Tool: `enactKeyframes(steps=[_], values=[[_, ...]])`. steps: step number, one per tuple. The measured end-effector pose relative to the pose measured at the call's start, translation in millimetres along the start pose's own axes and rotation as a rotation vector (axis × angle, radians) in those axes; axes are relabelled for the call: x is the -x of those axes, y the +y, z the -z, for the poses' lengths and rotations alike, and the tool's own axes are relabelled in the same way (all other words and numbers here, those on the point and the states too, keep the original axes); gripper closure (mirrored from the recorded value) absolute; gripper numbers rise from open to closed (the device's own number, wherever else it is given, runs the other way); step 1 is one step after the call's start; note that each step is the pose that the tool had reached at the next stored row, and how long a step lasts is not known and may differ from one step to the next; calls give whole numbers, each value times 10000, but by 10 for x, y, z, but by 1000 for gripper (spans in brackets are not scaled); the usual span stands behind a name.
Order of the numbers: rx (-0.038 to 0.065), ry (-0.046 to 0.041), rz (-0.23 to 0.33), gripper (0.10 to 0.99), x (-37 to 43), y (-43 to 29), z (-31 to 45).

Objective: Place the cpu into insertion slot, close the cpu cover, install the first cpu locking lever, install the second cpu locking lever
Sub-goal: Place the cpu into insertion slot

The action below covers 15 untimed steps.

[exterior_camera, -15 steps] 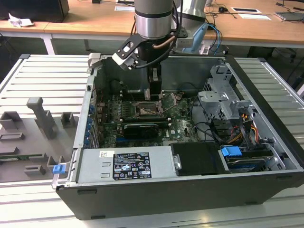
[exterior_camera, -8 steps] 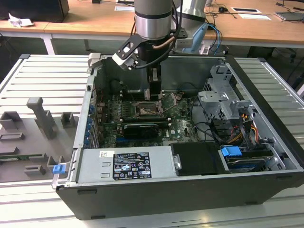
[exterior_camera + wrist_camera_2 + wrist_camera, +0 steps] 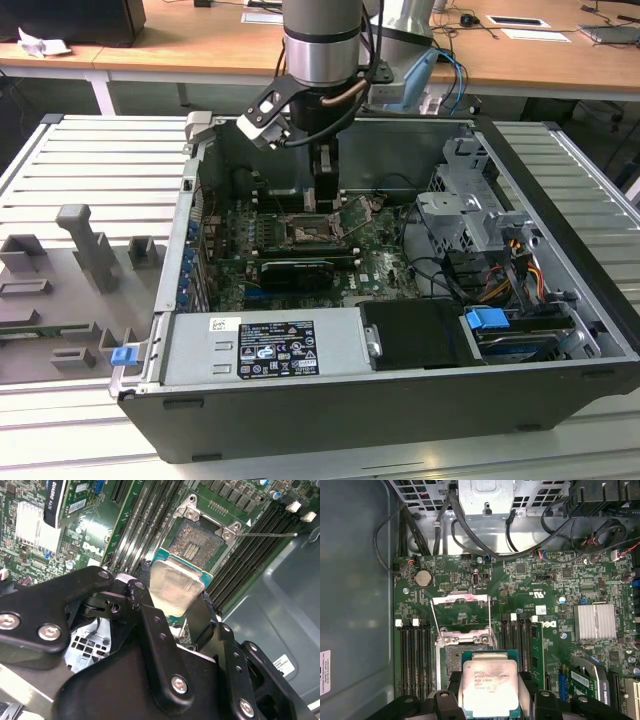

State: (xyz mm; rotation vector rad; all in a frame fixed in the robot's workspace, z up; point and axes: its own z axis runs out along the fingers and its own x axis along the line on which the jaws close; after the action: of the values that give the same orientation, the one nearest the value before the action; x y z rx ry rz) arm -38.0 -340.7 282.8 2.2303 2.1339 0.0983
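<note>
End effector [image 3: 172, 600] grips the cpu [image 3: 176, 582] by its edges, just above the open insertion slot [image 3: 194, 541].

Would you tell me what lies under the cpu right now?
Part of the insertion slot shows past the cpu; the rest is covered by the cpu and the gripper.

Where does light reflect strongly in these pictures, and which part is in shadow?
In the second wrist view the cpu shows a pale glare on its metal top; in the first wrist view it looks bright and pale; in the exterior view the insertion slot lies in shade under the arm, while the desk behind is brightly lit.
</note>
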Motion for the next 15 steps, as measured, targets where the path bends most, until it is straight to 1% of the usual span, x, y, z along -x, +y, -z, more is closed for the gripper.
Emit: enactKeyframes(steps=[8, 13, 15], values=[[1, -2, -37, 557, -88, -5, -19], [5, -36, -438, 557, -138, -9, -34], [5, -40, -465, 557, -154, -10, -37]])
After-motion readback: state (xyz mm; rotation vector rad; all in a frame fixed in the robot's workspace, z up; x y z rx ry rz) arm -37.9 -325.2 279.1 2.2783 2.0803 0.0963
